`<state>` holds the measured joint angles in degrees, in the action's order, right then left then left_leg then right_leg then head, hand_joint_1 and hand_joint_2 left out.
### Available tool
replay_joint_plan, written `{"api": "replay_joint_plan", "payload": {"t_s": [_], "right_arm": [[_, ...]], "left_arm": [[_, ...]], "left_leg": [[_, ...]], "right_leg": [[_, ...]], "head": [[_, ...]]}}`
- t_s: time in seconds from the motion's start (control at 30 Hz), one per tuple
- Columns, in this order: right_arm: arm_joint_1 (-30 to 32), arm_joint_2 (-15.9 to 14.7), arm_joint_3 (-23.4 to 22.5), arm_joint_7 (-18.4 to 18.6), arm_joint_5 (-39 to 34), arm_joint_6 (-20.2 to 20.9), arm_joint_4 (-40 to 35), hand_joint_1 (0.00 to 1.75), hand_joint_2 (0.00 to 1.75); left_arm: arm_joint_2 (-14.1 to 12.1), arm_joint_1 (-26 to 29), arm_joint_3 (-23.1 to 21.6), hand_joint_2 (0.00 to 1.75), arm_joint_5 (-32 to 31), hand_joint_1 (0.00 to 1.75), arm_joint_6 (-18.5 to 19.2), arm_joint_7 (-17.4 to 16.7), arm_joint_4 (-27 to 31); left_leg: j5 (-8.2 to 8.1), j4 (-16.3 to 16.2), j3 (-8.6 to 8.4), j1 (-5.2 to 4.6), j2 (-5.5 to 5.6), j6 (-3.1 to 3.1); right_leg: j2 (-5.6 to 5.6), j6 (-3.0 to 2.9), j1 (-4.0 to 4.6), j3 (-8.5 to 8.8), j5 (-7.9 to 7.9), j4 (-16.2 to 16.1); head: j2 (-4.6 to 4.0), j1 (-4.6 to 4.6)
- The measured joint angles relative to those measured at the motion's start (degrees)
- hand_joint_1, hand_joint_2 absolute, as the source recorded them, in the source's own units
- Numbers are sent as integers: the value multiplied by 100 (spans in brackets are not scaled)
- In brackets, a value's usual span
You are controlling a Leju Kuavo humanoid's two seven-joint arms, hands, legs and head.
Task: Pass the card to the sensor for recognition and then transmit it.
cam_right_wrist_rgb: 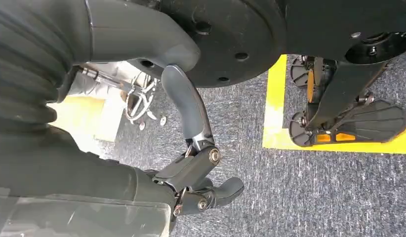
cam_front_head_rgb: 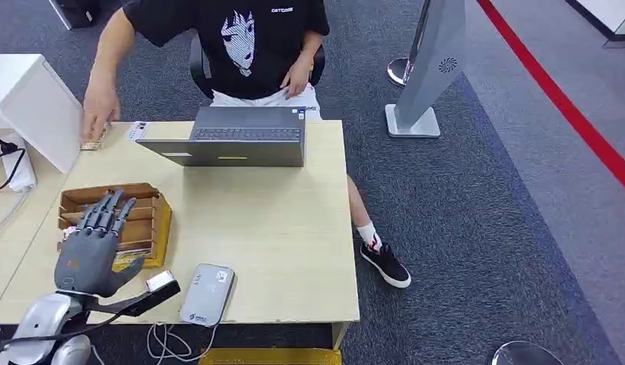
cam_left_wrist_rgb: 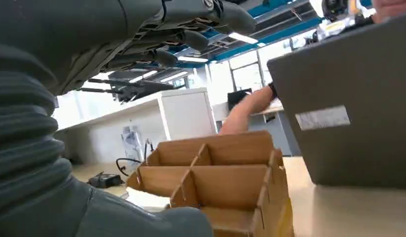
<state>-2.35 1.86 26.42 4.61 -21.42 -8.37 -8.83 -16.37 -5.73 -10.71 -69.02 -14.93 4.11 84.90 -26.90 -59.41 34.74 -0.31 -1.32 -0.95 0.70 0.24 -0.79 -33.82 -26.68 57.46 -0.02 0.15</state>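
Note:
My left hand (cam_front_head_rgb: pixel 93 243) hovers flat over the near end of a brown cardboard divider box (cam_front_head_rgb: pixel 146 209), fingers stretched out and apart, holding nothing. In the left wrist view the fingers (cam_left_wrist_rgb: pixel 191 34) reach above the box's compartments (cam_left_wrist_rgb: pixel 216 173). A yellow base peeks out at the box's near corner beside my thumb. The grey-white card sensor (cam_front_head_rgb: pixel 207 293) lies flat near the table's front edge, to the right of my hand. My right hand (cam_right_wrist_rgb: pixel 191 163) hangs over the carpet with loosely bent fingers and nothing in it.
A person sits behind the table, one hand (cam_front_head_rgb: pixel 99 106) resting on small cards (cam_front_head_rgb: pixel 95 140) at the far left. A grey laptop (cam_front_head_rgb: pixel 237 137) stands at the back, and a white cabinet (cam_front_head_rgb: pixel 32 103) is at the left. Cables (cam_front_head_rgb: pixel 169 342) hang off the front edge.

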Motion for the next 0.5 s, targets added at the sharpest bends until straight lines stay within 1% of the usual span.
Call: {"api": "replay_joint_plan", "payload": {"t_s": [0.17,0.3,0.5], "right_arm": [[-1,0,0,2,2,0,0,0,175],[-1,0,2,2,15,6,0,0,175],[-2,0,7,4,15,4,0,0,175]], "left_arm": [[26,-1,-85,175,-66,0,-7,-55,-254],[57,7,-94,175,-244,0,-30,-116,-601],[81,8,-94,175,-498,0,-546,-133,-949]], "left_leg": [[0,0,0,0,0,0],[0,0,0,0,0,0],[0,0,0,1,0,0]], "right_leg": [[0,0,0,0,0,0],[0,0,1,0,0,0],[0,0,1,0,0,0]], "head": [[0,0],[0,-2],[0,0]]}}
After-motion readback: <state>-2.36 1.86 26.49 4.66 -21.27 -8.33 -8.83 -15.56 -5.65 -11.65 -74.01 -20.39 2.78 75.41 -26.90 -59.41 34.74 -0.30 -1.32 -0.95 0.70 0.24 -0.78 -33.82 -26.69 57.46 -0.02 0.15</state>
